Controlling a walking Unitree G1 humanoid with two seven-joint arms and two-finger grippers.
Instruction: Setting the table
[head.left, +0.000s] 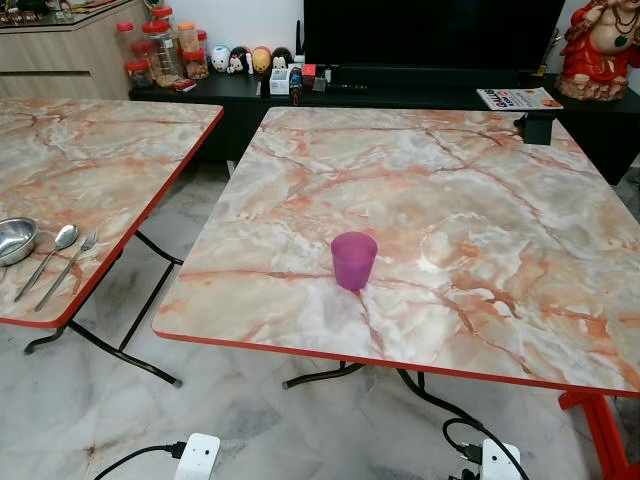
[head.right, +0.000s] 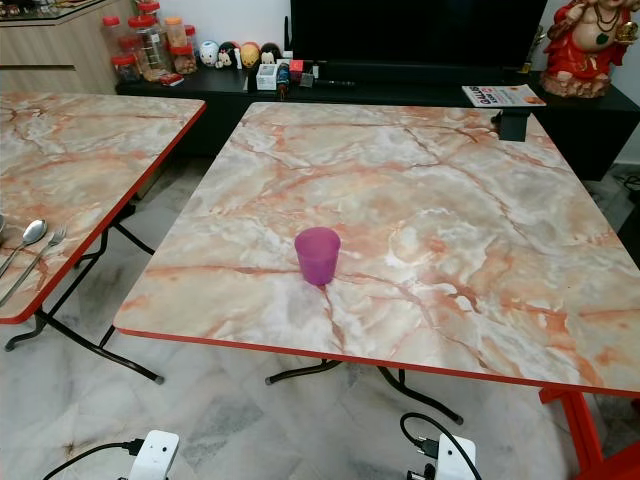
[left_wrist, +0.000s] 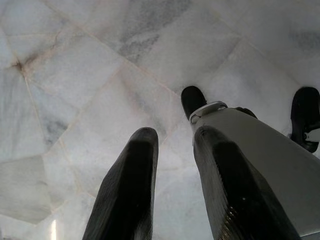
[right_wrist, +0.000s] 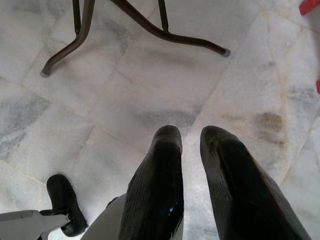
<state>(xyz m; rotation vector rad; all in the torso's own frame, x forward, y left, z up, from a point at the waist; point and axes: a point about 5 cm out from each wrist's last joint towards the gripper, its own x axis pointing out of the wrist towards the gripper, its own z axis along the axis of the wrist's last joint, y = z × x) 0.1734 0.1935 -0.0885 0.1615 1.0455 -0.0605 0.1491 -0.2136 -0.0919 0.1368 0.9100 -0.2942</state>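
Grippers: your left gripper (left_wrist: 172, 137) and right gripper (right_wrist: 191, 135) hang over the floor (right_wrist: 150, 100), fingers slightly parted, holding nothing.
Cup: your purple cup (head.left: 354, 260) stands upright near the table's (head.left: 480, 200) front edge.
Cutlery: bowl (head.left: 15, 240), spoon (head.left: 52, 252), fork (head.left: 68, 266) lie well left of the cup, on the other table (head.left: 90, 160).

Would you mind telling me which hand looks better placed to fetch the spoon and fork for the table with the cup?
Probably the left hand. The spoon, fork and steel bowl lie on the left table, while the purple cup stands ahead. Both hands hang over the floor; the right hand is farther.
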